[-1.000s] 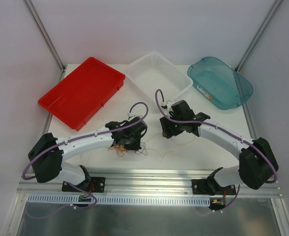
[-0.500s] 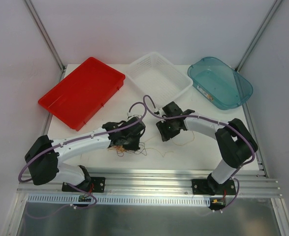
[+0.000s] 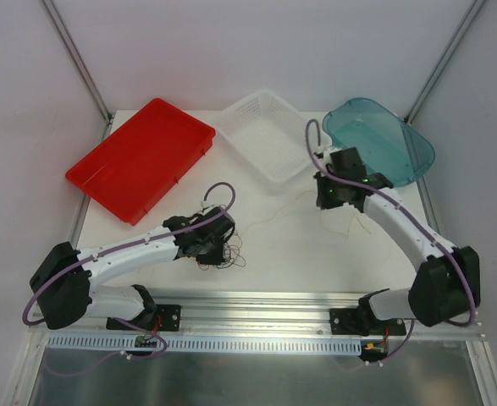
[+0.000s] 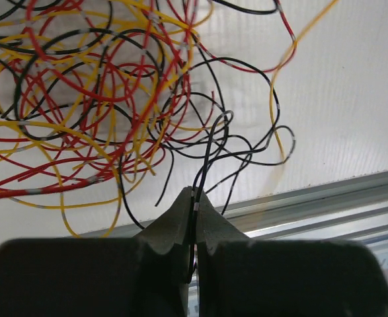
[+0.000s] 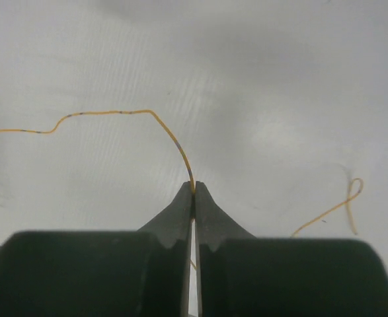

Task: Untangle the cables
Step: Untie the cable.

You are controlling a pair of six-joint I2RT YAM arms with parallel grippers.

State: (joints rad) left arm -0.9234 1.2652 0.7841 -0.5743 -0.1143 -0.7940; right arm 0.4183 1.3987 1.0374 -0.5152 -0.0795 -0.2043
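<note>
Left pincer [image 4: 195, 198]: we found it closed tight, its two tips pressed together on a single black cable [image 4: 198, 181] that ran up from the tips into the tangle.
Right pincer [image 5: 194, 188]: it was closed just as tightly, nipping one yellow cable [image 5: 114, 112] right at the tips. That cable bent over and trailed away to the left across the bare worktop.
Cables [image 3: 223, 254]: most of them lay in one knotted heap on the near-left part of the worktop, just beside the left pincer. In the left wrist view we saw yellow, red and black loops crossing over one another many times.
Loose tail: in the right wrist view the loose tail of the held yellow cable [image 5: 347, 201] lay curled on the right.
Pincer positions: in the top view the left pincer [image 3: 207, 249] sat low at the heap. The right pincer [image 3: 328, 199] was well apart from it, toward the far right.
Worktop [image 3: 316, 254]: it was white, with a metal rail [image 3: 256, 304] along its near edge.
Containers: a red tray [image 3: 138, 156] stood far left, a white basket [image 3: 269, 135] far centre and a teal tub [image 3: 379, 139] far right. We could make out no cable in any of them.
</note>
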